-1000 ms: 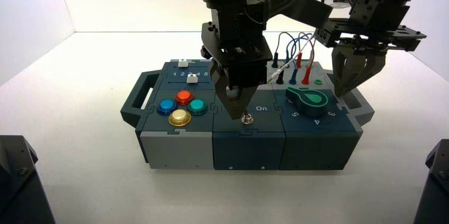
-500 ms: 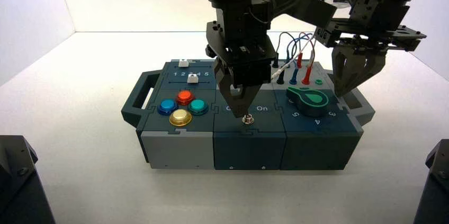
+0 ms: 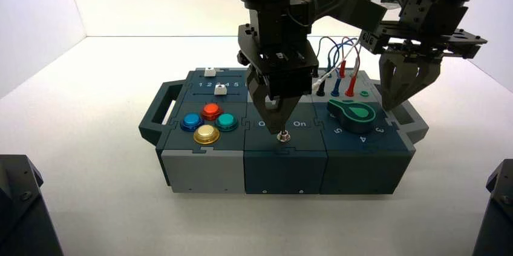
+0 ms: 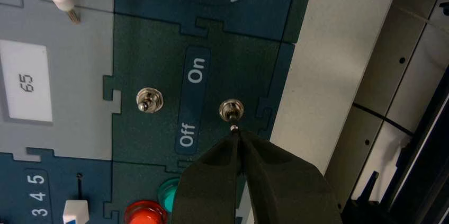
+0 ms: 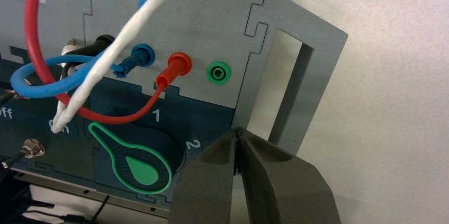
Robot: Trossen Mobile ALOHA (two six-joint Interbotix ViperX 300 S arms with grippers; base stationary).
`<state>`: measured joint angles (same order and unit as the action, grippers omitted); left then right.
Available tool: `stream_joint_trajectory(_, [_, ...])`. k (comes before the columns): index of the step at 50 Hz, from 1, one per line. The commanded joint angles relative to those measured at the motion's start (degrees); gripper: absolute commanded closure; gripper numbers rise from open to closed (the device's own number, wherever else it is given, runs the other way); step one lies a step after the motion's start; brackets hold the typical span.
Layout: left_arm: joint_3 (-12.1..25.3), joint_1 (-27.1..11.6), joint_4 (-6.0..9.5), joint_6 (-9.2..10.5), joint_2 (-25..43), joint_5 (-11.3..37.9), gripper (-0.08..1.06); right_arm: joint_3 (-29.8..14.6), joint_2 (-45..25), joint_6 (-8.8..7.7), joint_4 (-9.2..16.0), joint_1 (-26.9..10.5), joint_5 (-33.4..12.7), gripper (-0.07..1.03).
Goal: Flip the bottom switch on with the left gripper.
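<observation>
One grey-and-navy box (image 3: 204,171); two black end effectors, the left (image 3: 278,131) and the right (image 3: 388,107); four round plastic buttons, one each red (image 3: 211,110), blue (image 3: 192,121), teal (image 3: 226,121) and yellow (image 3: 206,133); two white block sliders (image 3: 210,72) (image 3: 220,89); two silver hex-nut toggle switches (image 4: 150,100) (image 4: 231,109), both near the left end effector; one black, green-outlined knob (image 3: 356,121).

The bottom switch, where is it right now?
In the left wrist view, the bottom switch sits beside the On/Off label, right at the tips of the left gripper.
</observation>
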<state>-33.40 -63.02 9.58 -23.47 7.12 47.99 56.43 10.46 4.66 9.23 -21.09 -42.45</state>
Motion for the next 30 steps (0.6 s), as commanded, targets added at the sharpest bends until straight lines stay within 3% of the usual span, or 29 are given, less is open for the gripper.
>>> stream_joint_trajectory(1, [2.99,-0.26,0.18,-0.35,-0.79,-0.53,1.01,-1.32,0.53,0.0,0.18,0.09,0.09,0.99])
stream_joint_trajectory(12, [2.72,-0.26,0.09,-0.26,-0.7,-0.18,1.0,-1.14,0.7,0.0,0.26,0.09,0.09,0.99])
stream_joint_trajectory(20, [-3.43,0.79,0.0,0.26,-4.31,-1.32,1.0,-1.14,1.23,-0.09,0.35,0.09,0.09,0.99])
stream_joint_trajectory(30, [-5.19,1.32,0.0,0.88,-7.12,-1.49,1.0,-1.32,1.14,-0.35,0.35,0.09,0.18,0.99])
